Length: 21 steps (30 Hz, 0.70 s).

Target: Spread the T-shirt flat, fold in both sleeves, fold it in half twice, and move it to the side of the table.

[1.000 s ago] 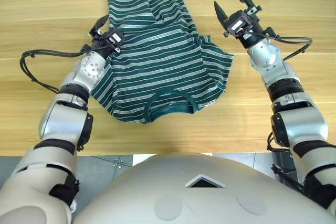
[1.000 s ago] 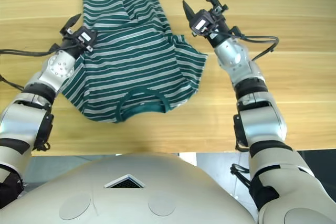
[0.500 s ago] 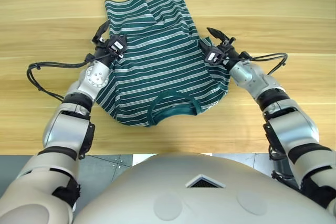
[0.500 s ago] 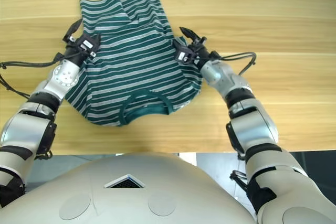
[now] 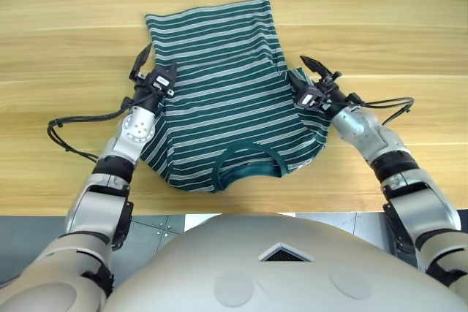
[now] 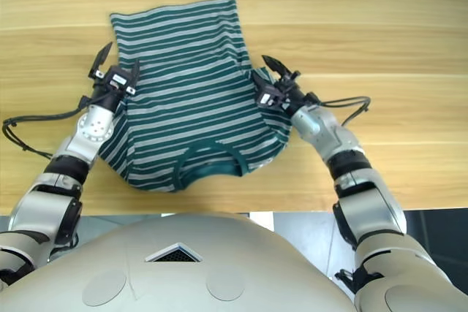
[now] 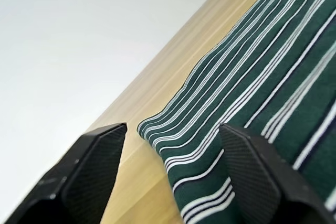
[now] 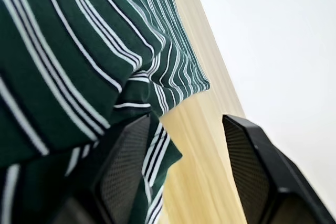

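A dark green T-shirt (image 5: pixel 219 100) with white stripes lies on the wooden table (image 5: pixel 380 27), collar toward me and straight hem at the far side. Both sleeves sit bunched near the collar end. My left gripper (image 5: pixel 157 63) is at the shirt's left edge, open, one finger on the wood and one over the cloth; in the left wrist view the left gripper (image 7: pixel 172 129) straddles that striped edge. My right gripper (image 5: pixel 303 72) is at the shirt's right edge, open too. In the right wrist view the right gripper (image 8: pixel 186 119) has a fold of cloth lying against one finger (image 8: pixel 121 166).
Black cables (image 5: pixel 73 126) from my left arm trail over the wood, and another loop (image 5: pixel 387 104) lies by the right arm. The table's near edge (image 5: pixel 322 213) runs just in front of the collar. Bare wood stretches far left, far right and beyond the hem.
The right gripper came down from above the table onto the shirt's right edge. The folded-over far part of the shirt now lies flat, and the shirt sits a little nearer to me.
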Each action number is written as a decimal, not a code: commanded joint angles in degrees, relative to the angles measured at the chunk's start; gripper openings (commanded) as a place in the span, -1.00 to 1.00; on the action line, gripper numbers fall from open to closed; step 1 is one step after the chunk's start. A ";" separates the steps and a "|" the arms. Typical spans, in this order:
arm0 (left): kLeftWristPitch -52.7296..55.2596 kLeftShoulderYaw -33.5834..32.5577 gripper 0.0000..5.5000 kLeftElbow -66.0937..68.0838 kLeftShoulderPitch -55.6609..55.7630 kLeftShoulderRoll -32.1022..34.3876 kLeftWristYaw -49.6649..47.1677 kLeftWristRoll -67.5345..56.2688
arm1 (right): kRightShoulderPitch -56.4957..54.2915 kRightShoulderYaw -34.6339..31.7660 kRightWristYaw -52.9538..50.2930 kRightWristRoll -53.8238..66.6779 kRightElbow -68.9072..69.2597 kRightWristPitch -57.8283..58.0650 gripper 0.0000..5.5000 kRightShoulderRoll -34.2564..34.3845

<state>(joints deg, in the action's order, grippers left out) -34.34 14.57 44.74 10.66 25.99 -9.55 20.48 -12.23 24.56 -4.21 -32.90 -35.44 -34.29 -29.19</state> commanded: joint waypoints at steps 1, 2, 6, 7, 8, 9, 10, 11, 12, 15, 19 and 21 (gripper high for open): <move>2.22 1.47 0.19 -1.89 -5.70 0.65 2.79 2.16 | 5.94 0.90 5.01 -0.82 5.97 3.79 -0.07 -1.16; 2.30 1.36 0.19 -2.11 -5.31 0.90 2.61 2.33 | 5.50 -0.32 4.90 0.85 7.35 4.04 -0.07 -0.56; 2.71 0.79 0.19 -0.34 -2.82 2.84 1.50 3.68 | 2.54 -5.34 3.43 6.64 11.18 3.43 -0.07 1.93; 2.47 0.38 0.19 -0.18 -2.32 3.47 1.17 3.71 | 2.08 -6.49 3.74 8.29 12.84 3.00 -0.07 2.33; 1.76 0.18 0.19 -0.37 -1.62 4.38 1.00 4.19 | 1.41 -7.69 4.53 10.33 15.21 2.50 -0.07 2.54; 0.75 -0.21 0.19 -0.50 -0.78 5.20 0.76 4.29 | 0.40 -8.86 5.86 12.93 17.77 2.39 -0.07 2.83; 0.10 -0.57 0.19 -0.50 0.21 5.90 0.45 4.49 | -0.79 -9.73 7.50 15.54 19.67 2.38 -0.07 3.17; -0.44 -0.84 0.19 -0.23 1.33 6.50 0.40 4.55 | -2.41 -9.97 9.04 17.09 20.03 2.11 -0.07 3.56; -0.82 -0.82 0.19 0.15 2.32 7.07 0.26 4.96 | -4.30 -9.72 10.17 17.25 19.22 2.00 -0.07 4.07; -1.24 -0.74 0.19 0.69 4.50 7.79 -0.17 6.25 | -10.95 -7.60 11.07 13.58 11.47 1.05 -0.07 5.65; -3.48 -2.36 0.19 -0.77 7.14 6.71 -1.20 4.73 | -27.75 -1.89 5.82 4.79 -18.67 2.80 -0.07 12.46; -5.88 -3.40 0.19 -0.56 9.16 4.89 -0.57 2.31 | -33.79 0.22 3.68 1.92 -30.37 7.40 -0.07 16.48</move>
<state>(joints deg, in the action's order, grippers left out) -37.77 12.60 44.54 16.48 32.80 -10.47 25.16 -38.14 22.29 1.84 -27.21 -53.36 -31.51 -16.93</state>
